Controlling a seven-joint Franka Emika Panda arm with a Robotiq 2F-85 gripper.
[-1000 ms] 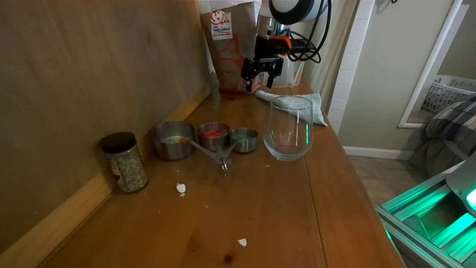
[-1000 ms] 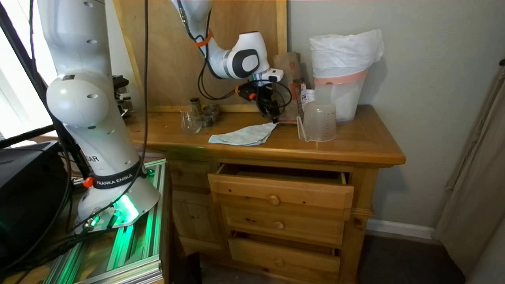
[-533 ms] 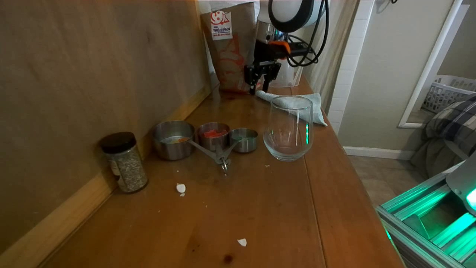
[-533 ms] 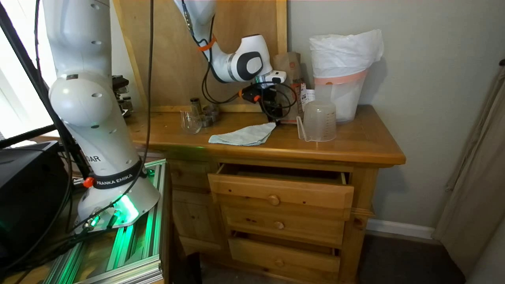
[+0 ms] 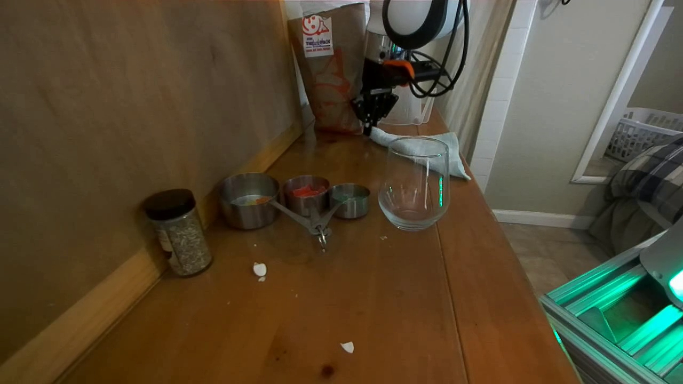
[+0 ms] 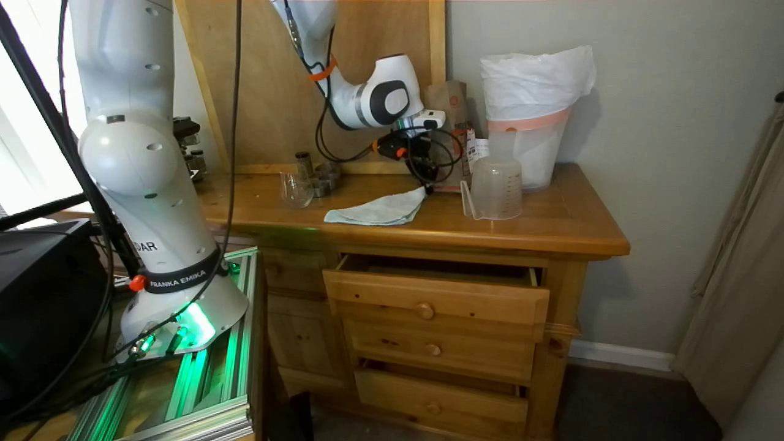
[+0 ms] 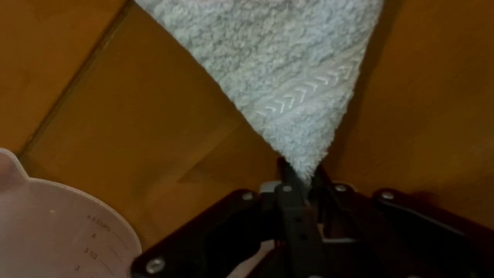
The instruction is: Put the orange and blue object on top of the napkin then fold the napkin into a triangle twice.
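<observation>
- Fingers point(image 7: 291, 204): closed together on the pointed corner of the napkin point(image 7: 270, 69), pinching it between them in the wrist view.
- Napkin: lay on the table point(image 5: 299, 320), folded, its layered edges showing; it tapered from a broad end near the front edge to the clamped corner. The cloth was pale blue-green, with a band of chevrons near that corner. Whether the corner was raised clear of the table could not be told.
- Arm point(image 6: 383, 101): reached over the table, with the fingers pointing down near the bag point(image 5: 336, 80), which bore a printed label point(image 5: 317, 36).
- Jug point(image 6: 499, 190): translucent, upside down on the table near the clamped corner, its handle toward the napkin; measuring marks were legible in the wrist view.
- Bin point(image 6: 527, 153): stood behind the jug, with a white liner point(image 6: 539, 86) rising from its mouth.
- Glass point(image 5: 413, 208): upright; in an exterior view, part of the napkin showed through it.
- Cups point(image 5: 249, 210): three, of metal, set side by side near the glass, their handles converging on a ring point(image 5: 322, 240); a red piece point(image 5: 307, 191) lay in the middle one.
- Jar point(image 5: 184, 248): black-lidded, near the wooden panel point(image 5: 133, 133), well apart from the fingers.
- Scraps point(image 5: 260, 269): white, scattered on the table.
- Top drawer point(image 6: 380, 294) and bottom drawer point(image 6: 392, 392): partly pulled out.
</observation>
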